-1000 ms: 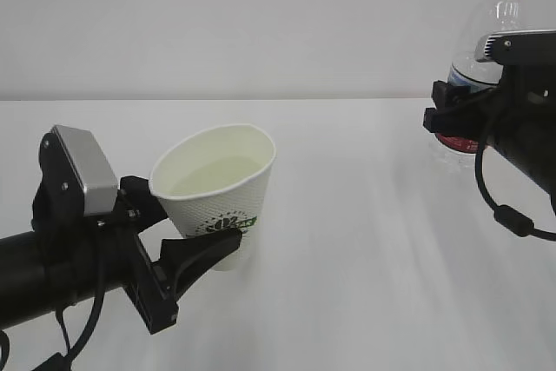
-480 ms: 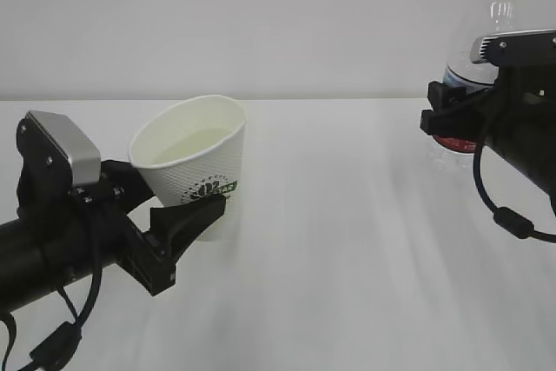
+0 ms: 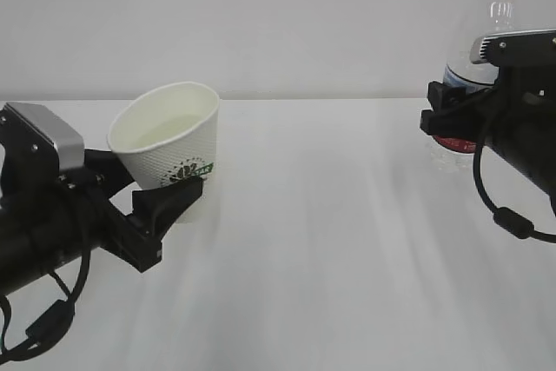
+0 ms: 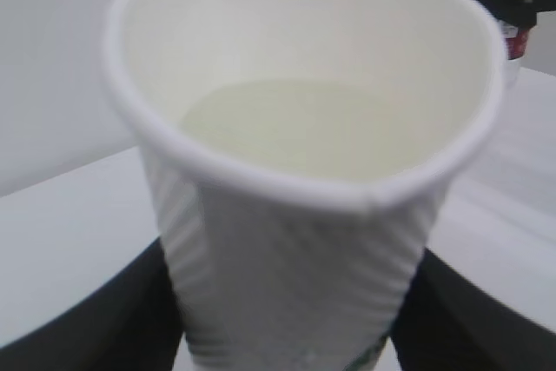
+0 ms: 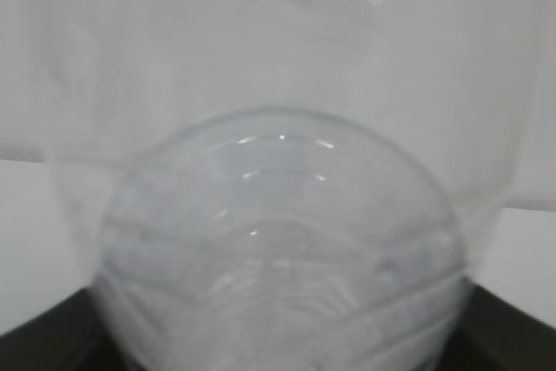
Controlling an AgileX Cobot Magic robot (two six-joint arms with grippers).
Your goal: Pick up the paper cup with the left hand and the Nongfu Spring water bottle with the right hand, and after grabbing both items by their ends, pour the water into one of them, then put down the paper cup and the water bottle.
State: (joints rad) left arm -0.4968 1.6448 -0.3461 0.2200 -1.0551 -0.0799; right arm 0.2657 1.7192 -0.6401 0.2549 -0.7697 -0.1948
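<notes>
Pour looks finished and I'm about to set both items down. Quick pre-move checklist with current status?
1. Left end effector gripping paper cup: ok, fingers on both sides of it.
2. Cup upright: not ok, tilted a little to the left.
3. Water in cup: ok, below the rim.
4. Right end effector gripping Nongfu Spring water bottle: ok, clamped at the label.
5. Bottle upright: ok, open neck up.
6. Cup bottom touching table: cannot tell.

A plain white table (image 3: 347, 241) (matte, softly streaked with light) before a bare pale grey wall (image 3: 261, 23).
</notes>
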